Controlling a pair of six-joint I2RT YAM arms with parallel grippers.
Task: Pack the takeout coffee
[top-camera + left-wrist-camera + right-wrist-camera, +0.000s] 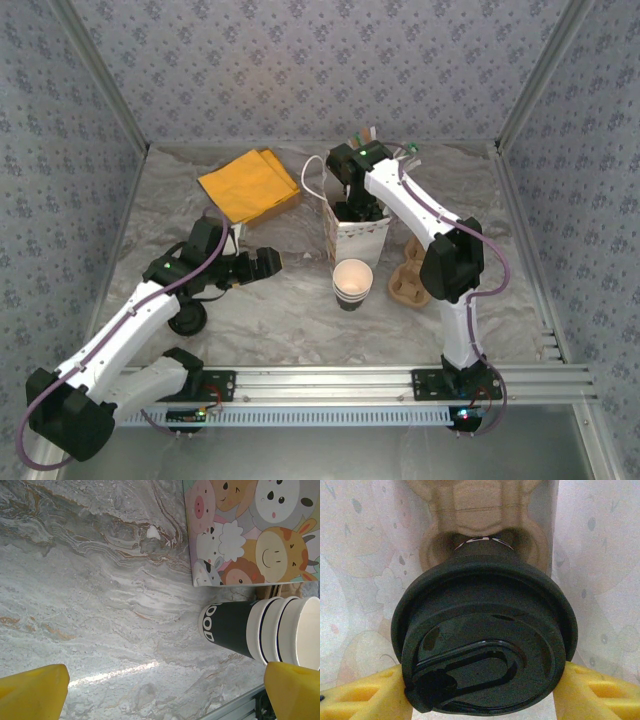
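Note:
A stack of paper cups with cream rims and dark bases stands open on the marble table just in front of the cartoon-printed bag (362, 238). In the left wrist view the stack (260, 630) lies ahead and to the right of my left gripper (162, 695), which is open over bare table. My left gripper (268, 262) hovers left of the stack. My right gripper (352, 208) reaches down into the bag. Its yellow fingers (365, 692) press both sides of the takeout coffee, a black-lidded cup (485, 640) seated in a cardboard carrier (475, 510).
A second brown carrier (410, 282) lies right of the bag, beside the right arm. Yellow napkins (250, 185) sit at the back left. A loose black lid (188, 320) rests under the left arm. Walls enclose the table; a metal rail (330, 380) runs along the near edge.

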